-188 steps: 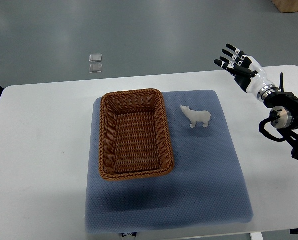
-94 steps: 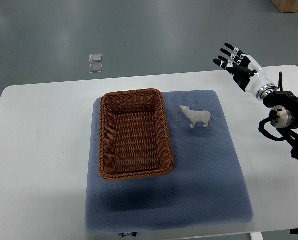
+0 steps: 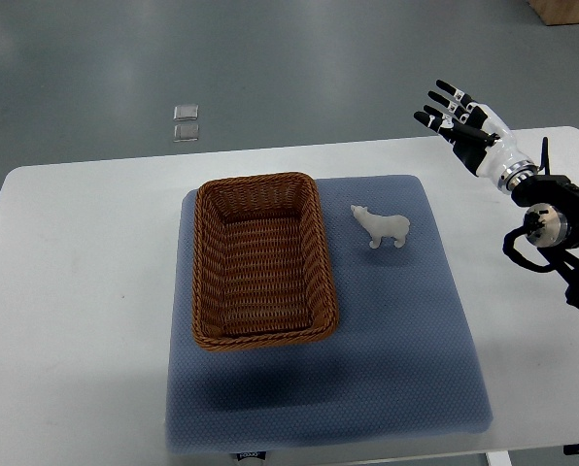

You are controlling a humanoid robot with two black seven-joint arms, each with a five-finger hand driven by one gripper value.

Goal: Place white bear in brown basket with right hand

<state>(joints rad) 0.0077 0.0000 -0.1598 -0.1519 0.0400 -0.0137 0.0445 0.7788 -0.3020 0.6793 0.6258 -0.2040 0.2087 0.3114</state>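
the right hand (image 3: pixel 461 121) hangs over the far right corner of the bench (image 3: pixel 76 291), fingers spread, holding nothing. from it the white bear (image 3: pixel 382 227) lies toward 7 o'clock, and the stretch of blue mat (image 3: pixel 406 340) and bare bench top between them carries nothing to bump. the bear stands alone with open mat at its 12, 3 and 6 o'clock. at its 9 o'clock a narrow strip of mat parts it from the brown basket (image 3: pixel 260 260), whose raised woven rim is the one wall in the way. the basket is open on top, its inside bare. left of the basket the bench is open.
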